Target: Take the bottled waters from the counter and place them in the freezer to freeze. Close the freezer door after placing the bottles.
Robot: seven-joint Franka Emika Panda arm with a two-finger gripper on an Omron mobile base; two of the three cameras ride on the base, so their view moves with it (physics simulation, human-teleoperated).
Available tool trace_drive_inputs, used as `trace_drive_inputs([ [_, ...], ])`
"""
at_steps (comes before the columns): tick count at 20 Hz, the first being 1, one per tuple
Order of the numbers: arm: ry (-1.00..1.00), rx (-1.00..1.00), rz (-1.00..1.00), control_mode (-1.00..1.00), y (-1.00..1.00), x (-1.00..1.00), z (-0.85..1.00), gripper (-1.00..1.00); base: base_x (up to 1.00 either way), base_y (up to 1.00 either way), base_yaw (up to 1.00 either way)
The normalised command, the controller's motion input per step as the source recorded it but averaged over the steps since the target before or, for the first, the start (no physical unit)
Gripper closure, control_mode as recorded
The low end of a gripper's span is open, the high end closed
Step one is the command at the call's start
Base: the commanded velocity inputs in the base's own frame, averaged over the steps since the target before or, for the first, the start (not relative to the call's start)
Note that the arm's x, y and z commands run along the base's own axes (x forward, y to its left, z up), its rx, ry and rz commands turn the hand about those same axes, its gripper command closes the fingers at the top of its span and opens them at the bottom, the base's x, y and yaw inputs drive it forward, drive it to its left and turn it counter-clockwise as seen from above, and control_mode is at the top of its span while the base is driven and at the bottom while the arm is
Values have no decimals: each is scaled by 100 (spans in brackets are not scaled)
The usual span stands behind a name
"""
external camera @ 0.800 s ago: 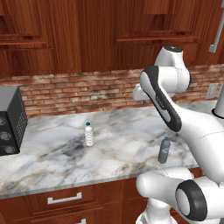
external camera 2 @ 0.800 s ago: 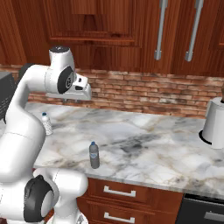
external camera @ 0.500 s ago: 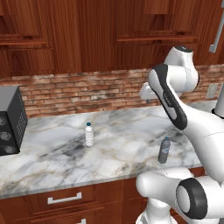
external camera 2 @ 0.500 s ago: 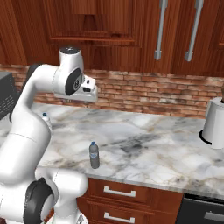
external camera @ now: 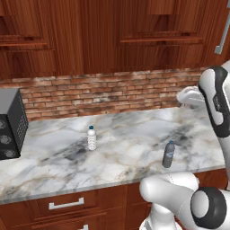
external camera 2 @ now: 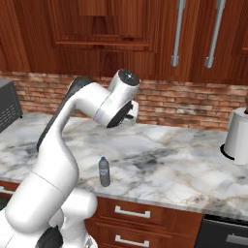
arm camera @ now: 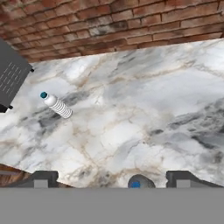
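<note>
left base view is showing two bottled waters standing upright on the counter (external camera: 126, 134): the whitish bottle (external camera: 91, 138) mid-slab, the grey bottle (external camera: 168, 154) near the front edge. gripper (arm camera: 112, 178) is hovering above, fingers spread, grasping nothing. microwave (external camera: 10, 123) is sitting far left.

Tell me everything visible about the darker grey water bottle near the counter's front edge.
The darker grey bottle is small, smooth, plastic-looking, with a blue cap. It stands upright on the marble counter close to the front edge, above the wood drawers, well apart from the clear-whitish bottle. Nothing touches it but the counter. In the hand view its cap sits between the fingertips of the open gripper, seen from above.
</note>
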Motion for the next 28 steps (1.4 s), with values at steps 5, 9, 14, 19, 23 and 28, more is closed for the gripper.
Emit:
trace_drive_inputs([
  [5, -24, 0, 25, -100, -63, -22, -28, -100, 0, 0, 0],
  [9, -34, -4, 34, -100, -38, -26, -41, -100, 0, 0, 0],
  [14, -21, -1, 45, -100, -10, -17, -37, -100, 0, 0, 0],
  [19, -4, 0, 35, -100, -3, 0, -19, -100, 0, 0, 0],
  [23, -14, 0, 17, -100, 0, 1, -11, -100, 0, 0, 0],
  [28, -11, 0, 17, -100, 0, 0, -54, -100, 0, 0, 0],
])
